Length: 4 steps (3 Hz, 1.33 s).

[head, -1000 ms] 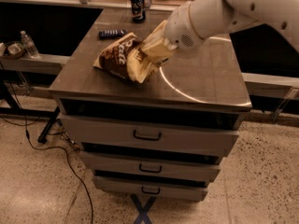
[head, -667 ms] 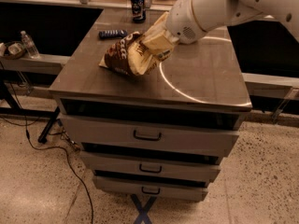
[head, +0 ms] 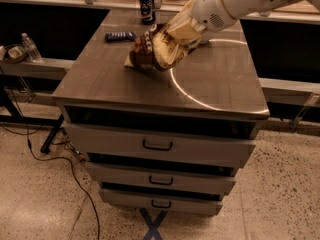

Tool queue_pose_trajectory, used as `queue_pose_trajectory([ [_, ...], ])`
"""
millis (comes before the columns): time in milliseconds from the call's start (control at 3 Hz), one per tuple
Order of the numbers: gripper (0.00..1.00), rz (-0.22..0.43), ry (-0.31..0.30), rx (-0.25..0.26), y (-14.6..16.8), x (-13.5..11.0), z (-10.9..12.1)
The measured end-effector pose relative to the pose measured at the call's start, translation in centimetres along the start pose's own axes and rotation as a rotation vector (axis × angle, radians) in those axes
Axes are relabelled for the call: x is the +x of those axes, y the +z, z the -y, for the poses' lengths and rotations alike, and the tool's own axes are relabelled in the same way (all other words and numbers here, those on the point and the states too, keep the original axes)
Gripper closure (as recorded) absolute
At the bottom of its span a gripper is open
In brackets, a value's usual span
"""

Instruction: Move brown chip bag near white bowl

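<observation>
The brown chip bag (head: 149, 50) hangs tilted over the middle of the grey cabinet top (head: 215, 86), with its lower corner touching or just above the surface. My gripper (head: 187, 28) is at the end of the white arm reaching in from the upper right. It is shut on the bag's cream-yellow upper edge, and the crumpled bag partly covers it. The white bowl is not visible; it is hidden or out of view.
A dark blue drink can (head: 146, 5) stands at the far edge of the top. A small dark blue snack bar (head: 120, 35) lies at the far left. The cabinet has several drawers (head: 157, 145). A water bottle (head: 31, 46) stands on a ledge to the left.
My gripper has carried the bag a little farther back and to the right across the top. The bag is lifted and tilted more steeply.
</observation>
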<state>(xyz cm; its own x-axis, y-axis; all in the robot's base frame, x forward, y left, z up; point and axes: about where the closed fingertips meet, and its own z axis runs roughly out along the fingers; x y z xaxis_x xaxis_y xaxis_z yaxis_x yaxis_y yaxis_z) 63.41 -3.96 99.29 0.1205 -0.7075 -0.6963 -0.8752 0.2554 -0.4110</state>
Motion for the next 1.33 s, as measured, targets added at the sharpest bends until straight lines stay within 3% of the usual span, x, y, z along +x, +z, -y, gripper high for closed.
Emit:
queue_pose_trajectory([
  [333,1.0,-0.042,0.022,0.109,-4.2,1.9,2.5],
  [667,1.0,-0.097,0.058,0.27,-11.3,4.9,5.0],
  [1000,1.0,-0.114,0.093,0.394,-16.3,7.6,6.6],
  [1333,1.0,-0.075,0.144,0.441,-16.4,10.8,8.2],
])
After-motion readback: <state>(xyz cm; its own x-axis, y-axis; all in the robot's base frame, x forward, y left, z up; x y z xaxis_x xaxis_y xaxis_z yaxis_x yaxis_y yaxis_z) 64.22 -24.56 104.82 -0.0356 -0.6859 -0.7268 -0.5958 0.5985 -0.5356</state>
